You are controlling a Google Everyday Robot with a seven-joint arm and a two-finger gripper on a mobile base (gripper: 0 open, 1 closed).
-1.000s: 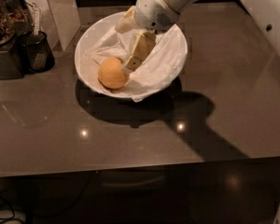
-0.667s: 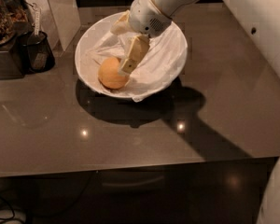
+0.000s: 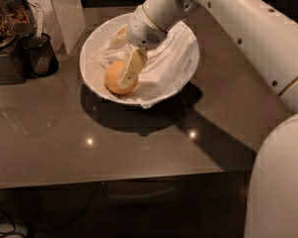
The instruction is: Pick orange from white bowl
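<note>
The orange (image 3: 114, 81) lies in the left front part of the white bowl (image 3: 97, 90), on the white cloth lining (image 3: 164, 63). My gripper (image 3: 121, 61) reaches down into the bowl from the upper right, right over the orange. Its fingers are apart. One cream finger (image 3: 130, 67) lies across the orange's right front side and touches or nearly touches it. The other finger (image 3: 119, 34) shows behind and above the orange. The orange rests in the bowl and is not lifted.
The bowl stands on a dark glossy table (image 3: 89, 148) near the back. A black mesh cup (image 3: 39, 56) and a dark container of dried bits (image 3: 2, 24) stand at the left. A white box (image 3: 64, 9) stands behind. My white arm (image 3: 258, 38) and body (image 3: 280, 182) fill the right side.
The gripper has moved left and down toward the orange. Its near finger now overlaps the orange's right side. The orange has not moved.
</note>
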